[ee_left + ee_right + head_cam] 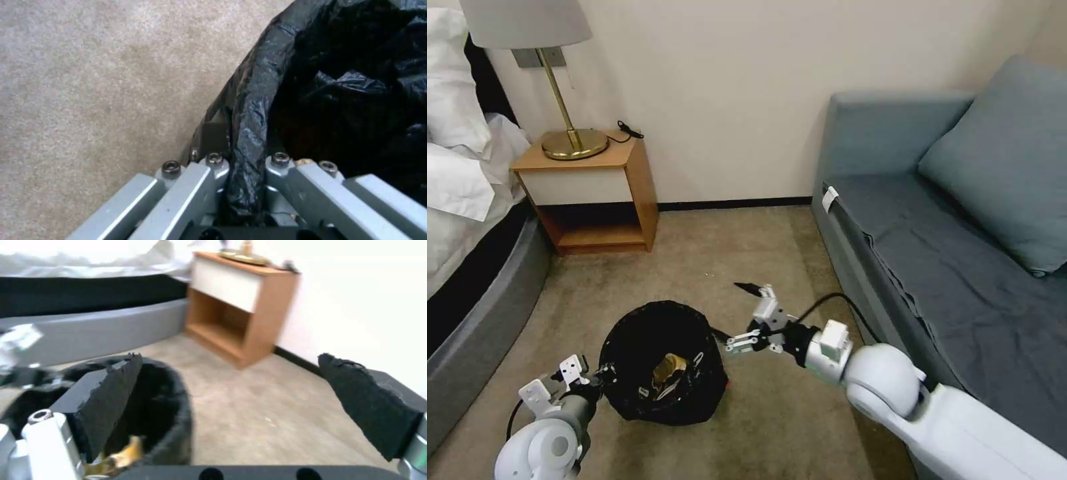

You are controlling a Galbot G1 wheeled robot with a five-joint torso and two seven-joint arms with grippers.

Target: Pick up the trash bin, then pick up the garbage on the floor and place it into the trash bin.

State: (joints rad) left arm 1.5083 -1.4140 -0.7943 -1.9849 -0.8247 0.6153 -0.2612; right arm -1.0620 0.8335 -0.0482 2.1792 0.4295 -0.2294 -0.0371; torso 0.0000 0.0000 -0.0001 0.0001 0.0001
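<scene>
The trash bin, round and lined with a glossy black bag, is low over the carpet in front of me. My left gripper is shut on its near left rim. In the left wrist view the gripper pinches the bagged rim between its fingers. Inside the bin lies garbage, a yellow-brown wrapper. My right gripper hangs open just right of the bin's rim, holding nothing. The right wrist view shows that gripper with its black pads wide apart, the bin and the wrapper beneath.
A wooden nightstand with a brass lamp stands against the far wall. The bed runs along the left and a blue-grey sofa along the right. Tan carpet lies between them.
</scene>
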